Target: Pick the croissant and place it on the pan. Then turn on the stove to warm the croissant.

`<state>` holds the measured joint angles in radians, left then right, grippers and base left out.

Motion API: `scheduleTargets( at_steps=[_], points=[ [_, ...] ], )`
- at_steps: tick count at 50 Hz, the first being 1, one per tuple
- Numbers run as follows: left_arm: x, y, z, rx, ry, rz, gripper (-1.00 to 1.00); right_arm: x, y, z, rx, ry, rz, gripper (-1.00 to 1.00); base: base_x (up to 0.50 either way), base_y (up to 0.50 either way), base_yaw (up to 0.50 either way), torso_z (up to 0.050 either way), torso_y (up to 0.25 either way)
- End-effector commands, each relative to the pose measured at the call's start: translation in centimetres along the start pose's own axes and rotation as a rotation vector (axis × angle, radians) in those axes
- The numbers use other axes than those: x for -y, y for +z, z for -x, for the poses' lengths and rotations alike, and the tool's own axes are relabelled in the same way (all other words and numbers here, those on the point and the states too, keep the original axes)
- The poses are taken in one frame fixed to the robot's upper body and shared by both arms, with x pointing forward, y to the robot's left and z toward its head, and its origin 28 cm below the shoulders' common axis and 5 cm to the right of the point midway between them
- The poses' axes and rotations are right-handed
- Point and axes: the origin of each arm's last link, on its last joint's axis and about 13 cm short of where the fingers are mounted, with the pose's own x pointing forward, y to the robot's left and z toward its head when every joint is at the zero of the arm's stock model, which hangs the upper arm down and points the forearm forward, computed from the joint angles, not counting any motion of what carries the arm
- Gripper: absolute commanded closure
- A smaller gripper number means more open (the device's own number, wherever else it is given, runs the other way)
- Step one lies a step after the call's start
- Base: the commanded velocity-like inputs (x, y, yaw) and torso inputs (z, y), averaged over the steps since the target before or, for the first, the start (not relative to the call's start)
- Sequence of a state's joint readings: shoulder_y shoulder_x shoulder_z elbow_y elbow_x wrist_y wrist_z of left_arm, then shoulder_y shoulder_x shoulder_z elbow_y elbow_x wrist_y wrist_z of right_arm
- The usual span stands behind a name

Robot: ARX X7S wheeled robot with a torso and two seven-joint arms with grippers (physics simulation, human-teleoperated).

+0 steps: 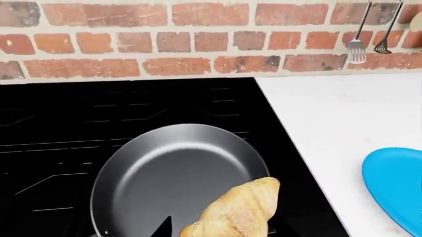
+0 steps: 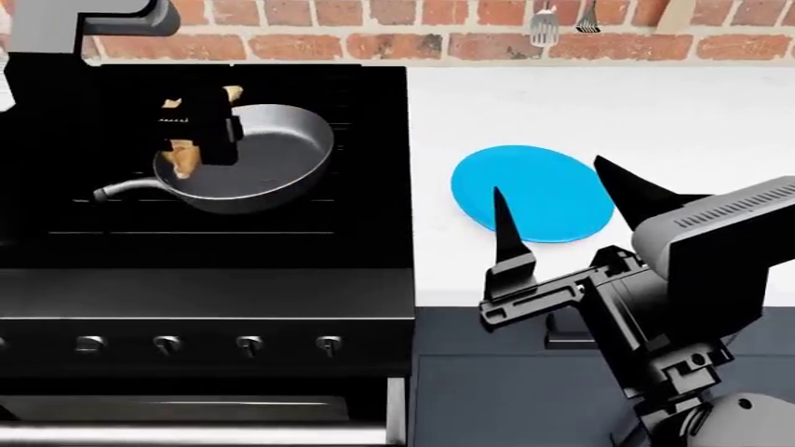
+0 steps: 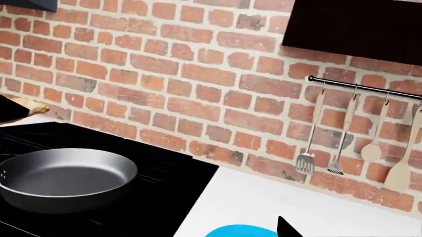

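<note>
Croissant position: croissant point(image 1: 236, 210) is held up in the left gripper point(image 2: 199, 126), above the pan's handle-side rim rather than its middle; it is not resting on the metal.
Croissant long axis: in the head view the pastry shows on both sides of the gripper, one tan end point(image 2: 182, 158) below it and another end above, so its length runs roughly front to back across the stove point(image 2: 286, 251).
Pan position: pan point(image 2: 267, 154) sits on the grated cooktop, bowl bare, its long handle point(image 2: 125, 191) pointing toward the robot's left and slightly back.
Key relation: the bowl's centre lies to the robot's right of the held croissant, just beside it; a short shift that way and a lowering looks like all the drop calls for.
Left gripper state: closed around the croissant, fingers clamped across its middle.
Right gripper state: right gripper point(image 2: 559, 223) has its fingers spread wide with nothing between them, hovering at the counter's front edge by the blue plate point(image 2: 534, 196).
Nearer arm: the left, plainly; the right stands well apart from the pan.
Knobs: silver knobs point(image 2: 249, 345) line the stove front, untouched; judged from position, the free right arm could reach them once the croissant is down.
Risk: released where it hangs, the croissant may catch the rim and tip outward.
</note>
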<state>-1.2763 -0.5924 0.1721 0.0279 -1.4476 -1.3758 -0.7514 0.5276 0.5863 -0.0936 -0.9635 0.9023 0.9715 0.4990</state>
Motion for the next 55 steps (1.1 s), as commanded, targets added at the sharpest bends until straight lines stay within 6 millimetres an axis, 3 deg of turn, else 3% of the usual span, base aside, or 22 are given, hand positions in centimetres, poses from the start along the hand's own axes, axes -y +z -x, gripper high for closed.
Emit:
scheduleTargets(
  at_steps=[1,10,19,31,45,55],
  points=[
    [0.3,0.1,-0.7,0.0,-0.01,-0.006,1.0,0.1,-0.1,0.0,-0.011,-0.011,-0.013,-1.0,0.0,0.0,0.0,0.0,0.0],
    [0.5,0.8,-1.5,-0.003,-0.012,0.003,1.0,0.2,-0.1,0.2,-0.008,-0.007,-0.018,-1.0,0.0,0.0,0.0,0.0,0.0],
    [-0.1,2.4,-4.1,-0.001,0.042,0.022,1.0,0.5,0.1,0.2,-0.006,-0.008,-0.017,-1.0,0.0,0.0,0.0,0.0,0.0],
    [-0.2,2.9,-6.9,-0.018,0.064,0.031,1.0,0.3,0.0,-0.1,-0.006,-0.008,-0.02,-1.0,0.0,0.0,0.0,0.0,0.0],
    [-1.1,0.7,-11.6,-0.083,0.121,0.049,1.0,0.5,-0.1,0.1,-0.011,-0.014,-0.02,-1.0,0.0,0.0,0.0,0.0,0.001],
    [-0.9,0.1,-12.2,-0.104,0.125,0.052,1.0,0.5,-0.3,0.1,-0.014,-0.02,-0.023,-1.0,0.0,0.0,0.0,0.0,0.0]
  ],
)
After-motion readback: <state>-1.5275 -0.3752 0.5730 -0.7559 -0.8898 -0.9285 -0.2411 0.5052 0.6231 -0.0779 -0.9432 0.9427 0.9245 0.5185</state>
